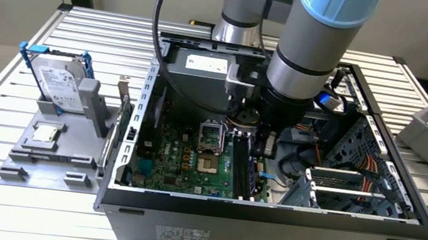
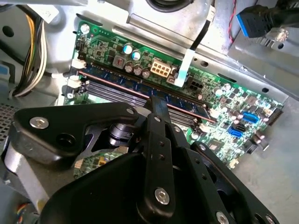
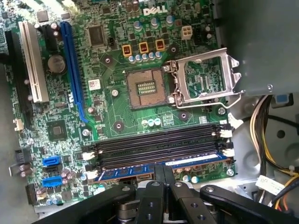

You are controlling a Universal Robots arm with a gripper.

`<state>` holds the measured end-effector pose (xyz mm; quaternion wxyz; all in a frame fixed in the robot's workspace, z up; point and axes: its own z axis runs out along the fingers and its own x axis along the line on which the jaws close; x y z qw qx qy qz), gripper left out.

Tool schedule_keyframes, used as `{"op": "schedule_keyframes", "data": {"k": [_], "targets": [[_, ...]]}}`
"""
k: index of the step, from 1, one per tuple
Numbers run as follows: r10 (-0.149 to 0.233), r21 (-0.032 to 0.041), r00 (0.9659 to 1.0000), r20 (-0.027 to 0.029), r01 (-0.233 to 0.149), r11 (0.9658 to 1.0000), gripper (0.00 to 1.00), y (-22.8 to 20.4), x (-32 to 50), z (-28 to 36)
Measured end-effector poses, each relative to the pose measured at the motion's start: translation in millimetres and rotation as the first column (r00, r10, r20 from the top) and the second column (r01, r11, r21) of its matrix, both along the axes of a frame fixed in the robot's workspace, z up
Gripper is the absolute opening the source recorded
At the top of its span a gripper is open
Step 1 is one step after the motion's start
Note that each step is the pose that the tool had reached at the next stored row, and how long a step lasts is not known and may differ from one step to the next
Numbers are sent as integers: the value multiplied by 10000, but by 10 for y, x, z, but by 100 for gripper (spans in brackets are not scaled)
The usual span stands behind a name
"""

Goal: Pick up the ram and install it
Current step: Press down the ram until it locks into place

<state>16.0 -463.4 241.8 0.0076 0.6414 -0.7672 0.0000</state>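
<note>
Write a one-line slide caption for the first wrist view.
The claw holds the ram at the outermost of the motherboard's long black slots, beside the open, empty processor socket.

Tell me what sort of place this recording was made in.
Probably a robotics lab bench set up for PC assembly: an open computer case on a slatted metal table, a hard drive in a fixture, the gripper at the ram.

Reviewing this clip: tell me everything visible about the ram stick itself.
The ram, a long thin stick of blue circuit board with dark chips along its face, stands on edge in the motherboard's outermost long black slot, beside the empty parallel slots. The black tool sits over its middle, fingers on either side of the stick's top edge.
</note>
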Motion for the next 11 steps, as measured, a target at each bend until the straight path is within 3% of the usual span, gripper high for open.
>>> {"op": "schedule_keyframes", "data": {"k": [6, 11], "targets": [[385, 0, 9993, 0, -385, 9993, 0, 0, 0, 0], [859, -2, 9963, 0, -859, 9963, 0, 1, 0, -1]]}}
